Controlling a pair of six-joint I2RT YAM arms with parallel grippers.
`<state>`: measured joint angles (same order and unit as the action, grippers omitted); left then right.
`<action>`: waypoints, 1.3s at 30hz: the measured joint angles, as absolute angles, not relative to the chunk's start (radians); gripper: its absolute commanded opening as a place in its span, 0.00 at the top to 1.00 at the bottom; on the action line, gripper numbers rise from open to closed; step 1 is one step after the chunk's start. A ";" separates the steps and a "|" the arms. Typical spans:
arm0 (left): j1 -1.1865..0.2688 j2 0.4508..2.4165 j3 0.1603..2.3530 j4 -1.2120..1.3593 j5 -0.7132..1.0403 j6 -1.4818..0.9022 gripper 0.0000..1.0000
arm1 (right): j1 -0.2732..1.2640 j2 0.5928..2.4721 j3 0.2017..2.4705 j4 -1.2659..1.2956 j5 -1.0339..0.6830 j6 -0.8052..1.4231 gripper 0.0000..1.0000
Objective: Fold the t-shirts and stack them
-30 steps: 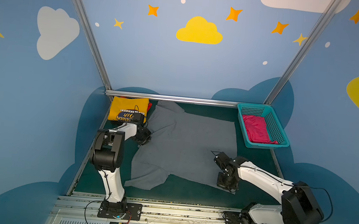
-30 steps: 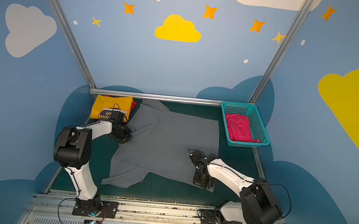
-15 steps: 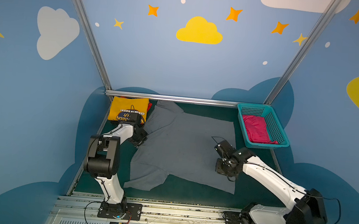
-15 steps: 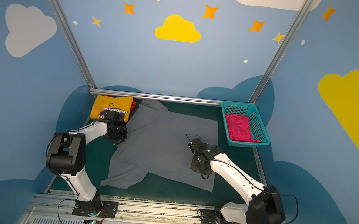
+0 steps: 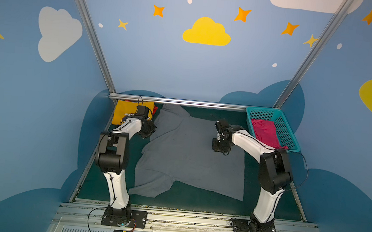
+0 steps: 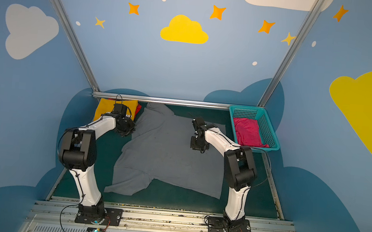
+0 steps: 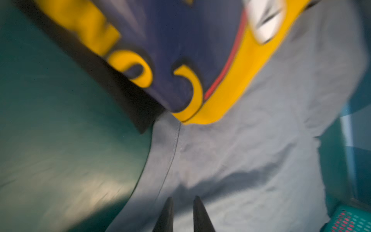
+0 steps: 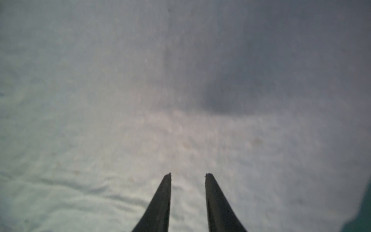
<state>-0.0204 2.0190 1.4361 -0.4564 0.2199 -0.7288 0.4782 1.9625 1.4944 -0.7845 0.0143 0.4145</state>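
Yellow t-shirt (image 5: 123, 113): lay folded in the far left corner of the worktop (image 5: 196, 202), navy print facing up, seen in both top views.
Left gripper (image 7: 183, 198): hovered over the left edge of the grey cloth, just beside the yellow fold. Jaws stood a narrow gap apart with nothing seen between them, though the left wrist view was blurred.
Grey t-shirt (image 5: 187, 162): lay spread over the middle of the worktop, touching the yellow fold. One sleeve reached toward the near edge, another sat bunched by the far edge, and the straight hem faced the right edge.
Right gripper (image 8: 188, 174): hung above the right part of the grey cloth, pointing down at it. Jaws stood apart and empty, with bare cloth showing between the tips.
Teal basket (image 5: 262, 109): stood in the far right corner, well apart from the yellow fold.
Pink t-shirt (image 5: 266, 132): lay crumpled inside the basket.
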 measured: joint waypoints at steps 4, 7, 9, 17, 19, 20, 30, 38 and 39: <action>-0.037 2.080 1.455 -0.451 0.215 -0.725 0.81 | 0.461 2.034 1.532 -0.781 -0.020 0.379 0.70; -0.044 2.076 1.451 -0.454 0.174 -0.730 0.83 | 0.452 2.072 1.539 -0.782 -0.045 0.358 0.70; -0.045 2.069 1.438 -0.452 0.147 -0.742 0.83 | 0.448 2.088 1.539 -0.786 -0.057 0.349 0.70; -0.043 1.956 1.275 -0.456 0.061 -0.828 0.89 | 0.445 2.083 1.525 -0.785 -0.089 0.319 0.68; -0.042 1.917 1.222 -0.453 0.047 -0.852 0.89 | 0.442 2.077 1.513 -0.786 -0.097 0.314 0.68; -0.041 1.901 1.201 -0.454 0.040 -0.862 0.89 | 0.442 2.073 1.509 -0.786 -0.101 0.311 0.68; -0.054 1.816 1.140 -0.553 -0.010 -0.891 0.82 | 0.430 2.065 1.498 -0.797 -0.137 0.284 0.68; -0.107 1.873 1.517 -0.668 -0.014 -0.790 0.61 | 0.371 2.065 1.656 -0.854 -0.165 0.258 0.64; -0.110 1.893 1.574 -0.672 -0.014 -0.771 0.58 | 0.360 2.065 1.692 -0.859 -0.168 0.253 0.64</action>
